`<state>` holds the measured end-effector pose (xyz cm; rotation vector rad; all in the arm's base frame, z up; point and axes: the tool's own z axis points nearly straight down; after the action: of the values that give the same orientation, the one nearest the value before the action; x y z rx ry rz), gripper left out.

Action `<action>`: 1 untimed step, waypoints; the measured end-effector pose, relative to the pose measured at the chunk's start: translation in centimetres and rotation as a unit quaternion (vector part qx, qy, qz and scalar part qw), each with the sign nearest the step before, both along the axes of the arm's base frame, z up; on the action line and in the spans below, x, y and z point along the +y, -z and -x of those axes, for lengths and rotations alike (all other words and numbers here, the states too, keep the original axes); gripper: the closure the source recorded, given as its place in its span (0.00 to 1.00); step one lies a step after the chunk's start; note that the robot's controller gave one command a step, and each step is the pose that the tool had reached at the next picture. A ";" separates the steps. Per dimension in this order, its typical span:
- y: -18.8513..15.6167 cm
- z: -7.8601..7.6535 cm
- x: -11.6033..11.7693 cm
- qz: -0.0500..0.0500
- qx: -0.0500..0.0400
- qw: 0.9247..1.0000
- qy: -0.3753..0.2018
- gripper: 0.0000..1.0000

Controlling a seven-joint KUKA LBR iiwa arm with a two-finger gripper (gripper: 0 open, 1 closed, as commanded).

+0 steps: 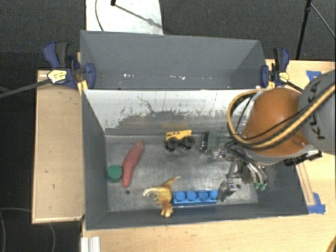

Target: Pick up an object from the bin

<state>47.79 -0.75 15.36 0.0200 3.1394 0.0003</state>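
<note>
**Robot arm low beside the blue block**

The grey bin (94, 156) has a few small toys on its floor. The robot arm comes in from the right. It has a big orange cover (273, 122) with cables looped around it. Under the cover, the gripper (229, 186) hangs low in the front right part of the bin.

The gripper's tip is just beside the right end of a long blue block (195, 196). The block has round bumps on top and lies flat along the front wall of the bin. It is not clear if the tip touches the block. The gripper is small and dark here, so there is no way to tell if it is open or closed. Nothing can be seen held in it.

A yellow toy dinosaur (163, 196) lies at the left end of the blue block, touching it or almost touching it.

A yellow toy truck (179, 139) with black wheels stands near the back wall, about in the middle. Just to its right is a small dark thing (204, 141) that is hard to make out.

On the left side lies a long red thing (132, 163) shaped like a sausage, a bit tilted. A small round green thing (114, 172) sits right beside its lower end.

The truck, the red thing and the green thing are all well apart from the gripper.
</note>
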 end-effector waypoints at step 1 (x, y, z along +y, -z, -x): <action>8.1 -0.4 2.2 0.001 0.000 0.992 -0.128 1.00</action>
<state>48.15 1.44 7.31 -0.3813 3.1167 -0.0012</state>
